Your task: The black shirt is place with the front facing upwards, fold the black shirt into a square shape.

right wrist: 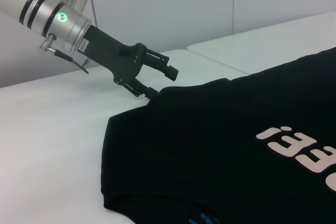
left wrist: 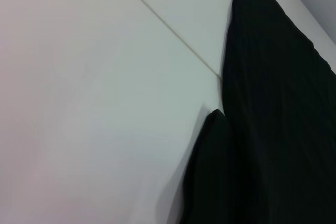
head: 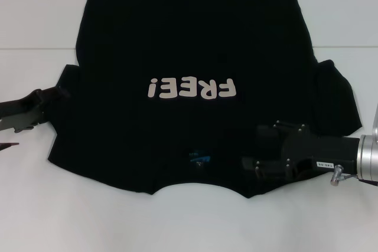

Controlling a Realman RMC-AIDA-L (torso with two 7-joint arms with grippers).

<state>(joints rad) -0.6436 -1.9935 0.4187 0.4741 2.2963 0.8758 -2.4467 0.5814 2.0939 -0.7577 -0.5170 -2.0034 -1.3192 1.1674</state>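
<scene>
The black shirt (head: 189, 39) lies flat and front up on the white table, its collar toward me. Its off-white "FREE!" lettering (head: 192, 88) reads upside down, and the blue neck label (head: 199, 157) shows by the collar. My left gripper (head: 50, 101) is at the tip of the shirt's left sleeve. In the right wrist view, the left gripper (right wrist: 160, 82) stands open, its lower finger touching the sleeve edge of the shirt (right wrist: 220, 145). My right gripper (head: 251, 146) hovers low over the right shoulder beside the collar, fingers spread. The left wrist view shows only the shirt's edge (left wrist: 278, 129).
The white table (head: 35, 205) extends around the shirt on the left, right and front. A seam (head: 35, 48) between two tabletop panels runs across under the shirt. The right sleeve (head: 339, 104) lies spread beyond my right arm.
</scene>
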